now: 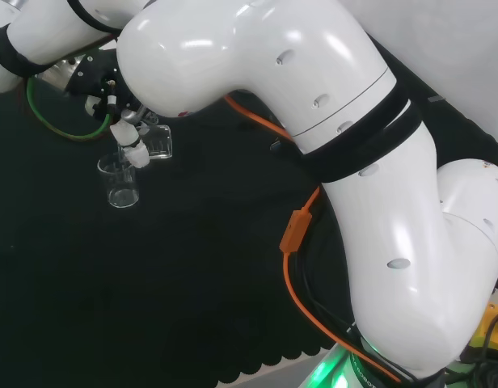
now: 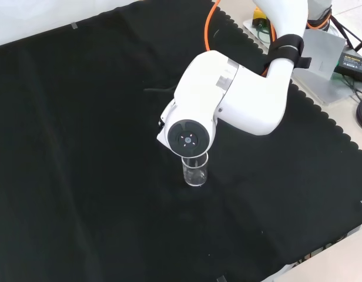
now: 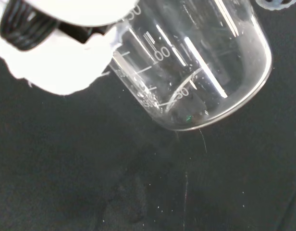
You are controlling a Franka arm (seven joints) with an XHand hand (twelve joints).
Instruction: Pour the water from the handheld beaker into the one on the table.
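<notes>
Fingers (image 1: 134, 150) of the hand (image 1: 111, 89) curled round a clear handheld beaker (image 1: 156, 142), gripping its wall. Tipped well over in the head view, long axis near level, just above the upright beaker on the table (image 1: 121, 184), the two apart or barely touching, cannot tell which. White graduation marks and numerals on the held glass in the wrist view; black cloth (image 2: 81, 176) beneath.
</notes>
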